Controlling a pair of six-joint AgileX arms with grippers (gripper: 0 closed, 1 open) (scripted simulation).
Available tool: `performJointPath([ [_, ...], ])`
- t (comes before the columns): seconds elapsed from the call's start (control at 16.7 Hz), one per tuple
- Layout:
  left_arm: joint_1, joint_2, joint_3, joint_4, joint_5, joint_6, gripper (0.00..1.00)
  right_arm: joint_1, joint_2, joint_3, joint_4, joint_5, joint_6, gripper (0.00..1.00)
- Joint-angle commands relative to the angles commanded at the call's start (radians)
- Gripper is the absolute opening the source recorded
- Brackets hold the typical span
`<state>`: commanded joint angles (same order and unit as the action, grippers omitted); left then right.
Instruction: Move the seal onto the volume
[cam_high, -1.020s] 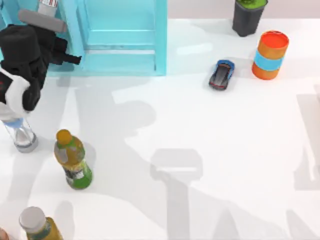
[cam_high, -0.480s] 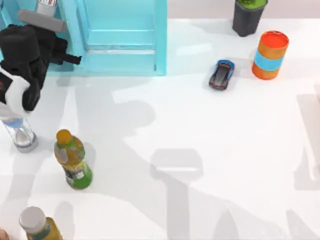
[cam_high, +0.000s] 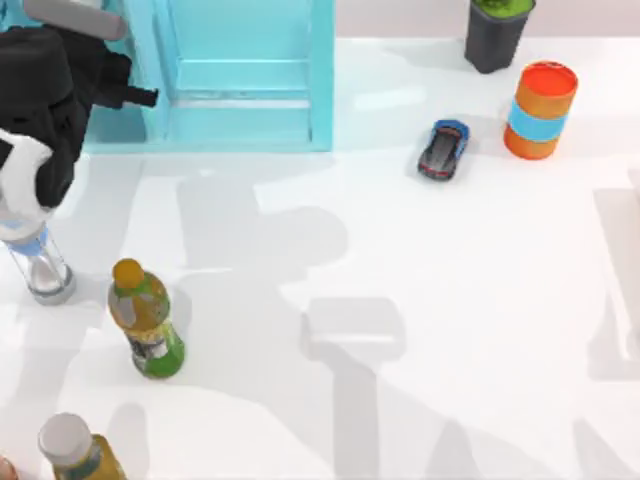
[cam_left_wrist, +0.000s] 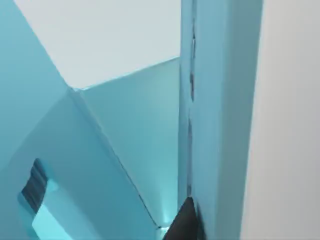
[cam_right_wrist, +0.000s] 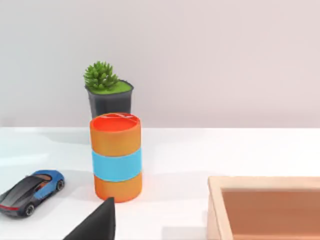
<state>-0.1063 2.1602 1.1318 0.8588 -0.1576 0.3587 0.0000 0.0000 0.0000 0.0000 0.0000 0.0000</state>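
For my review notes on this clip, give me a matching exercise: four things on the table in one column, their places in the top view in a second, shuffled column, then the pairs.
Things:
1. toy car
2. orange can with a blue band
3. green-and-orange bottle
4. potted plant

Places:
A. lower left of the table
B. far edge, right of centre
C. just left of the orange can
D. right side, below the plant pot

Pairs: 1-C, 2-D, 3-A, 4-B
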Motion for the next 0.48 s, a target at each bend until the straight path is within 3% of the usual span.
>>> performJointPath([
  [0.48, -0.028, -0.559, -0.198, -0.346, -0.067, -0.017, 0.00, 0.000, 0.000, 0.000, 0.000, 0.000, 0.000, 1.00],
])
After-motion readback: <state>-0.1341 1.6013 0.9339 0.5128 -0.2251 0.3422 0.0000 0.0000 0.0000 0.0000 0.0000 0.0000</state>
